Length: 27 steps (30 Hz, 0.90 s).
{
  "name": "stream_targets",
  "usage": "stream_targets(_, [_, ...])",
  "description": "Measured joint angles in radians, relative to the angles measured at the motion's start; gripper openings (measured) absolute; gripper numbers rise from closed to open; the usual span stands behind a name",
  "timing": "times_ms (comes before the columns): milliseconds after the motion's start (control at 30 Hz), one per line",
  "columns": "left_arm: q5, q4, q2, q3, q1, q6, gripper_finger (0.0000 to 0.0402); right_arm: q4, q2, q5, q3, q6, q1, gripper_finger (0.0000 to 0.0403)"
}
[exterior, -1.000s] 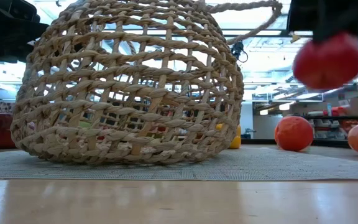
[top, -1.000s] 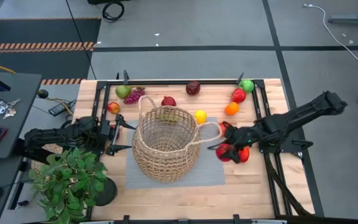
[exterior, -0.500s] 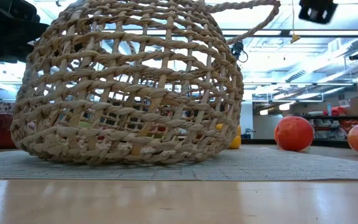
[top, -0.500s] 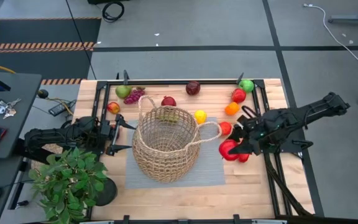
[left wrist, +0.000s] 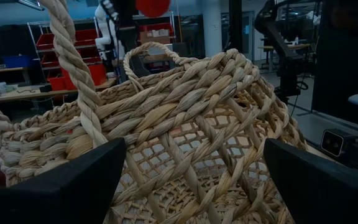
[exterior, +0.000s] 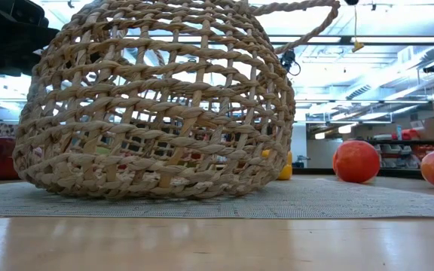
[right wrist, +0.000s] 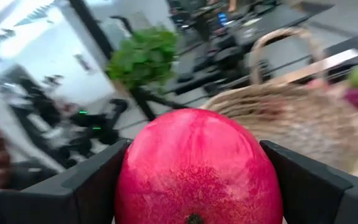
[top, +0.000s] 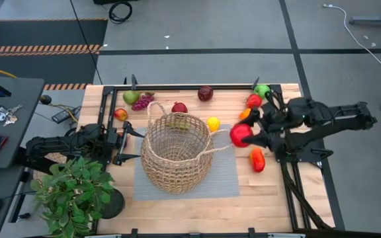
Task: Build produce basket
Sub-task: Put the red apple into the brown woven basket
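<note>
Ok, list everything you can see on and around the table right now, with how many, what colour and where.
Basket: one, tan wicker, table centre on a grey mat.
Fruit on the table: about ten, red, green, orange, yellow, maroon, purple, mostly along the far edge; one red-orange piece near the right arm.
Red fruit: one, held in the air beside the basket.
Potted plant: one, green, near left corner.
Keys: one bunch, side desk at left.
Left pincer: open, at the basket's left side.
Right pincer: closed on the red fruit.

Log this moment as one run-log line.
right claw: shut on red fruit, beside basket | left claw: open, at basket's other side
</note>
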Motion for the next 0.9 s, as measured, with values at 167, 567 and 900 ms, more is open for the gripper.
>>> stream_targets(167, [0.0, 0.0, 0.0, 0.0, 0.0, 0.0, 0.0389, 0.026, 0.005, -0.028, 0.031, -0.008, -0.076, 0.0353])
stream_targets(567, [0.0, 0.0, 0.0, 0.0, 0.0, 0.0, 0.0389, 0.082, 0.037, 0.227, 0.046, 0.025, -0.074, 0.0353])
stream_targets(900, [0.0, 0.0, 0.0, 0.0, 0.0, 0.0, 0.0389, 0.049, 0.046, 0.204, 0.046, 0.048, -0.106, 0.0356])
